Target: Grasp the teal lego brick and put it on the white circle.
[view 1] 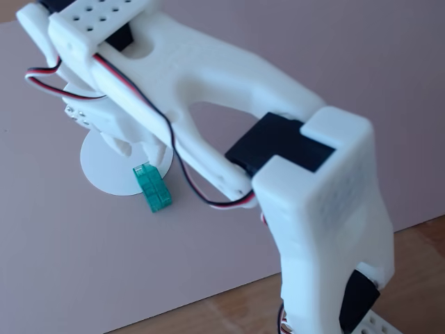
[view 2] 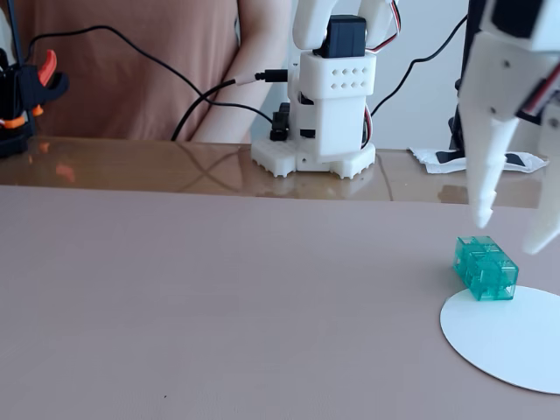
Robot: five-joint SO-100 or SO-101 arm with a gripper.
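Observation:
The teal lego brick lies on its side on the mauve mat, right at the far-left rim of the white circle. Part of it rests off the disc. My gripper hangs just above it, open, with both white fingertips clear of the brick and nothing between them. In a fixed view from behind the arm, the brick sits at the near-right edge of the white circle, touching the rim. There the gripper is partly hidden under the arm.
The arm's white base stands on a glossy wooden strip behind the mat, with black cables and a person behind it. An orange-and-black clamp is at far left. A black stand is at back right. The arm fills much of one fixed view.

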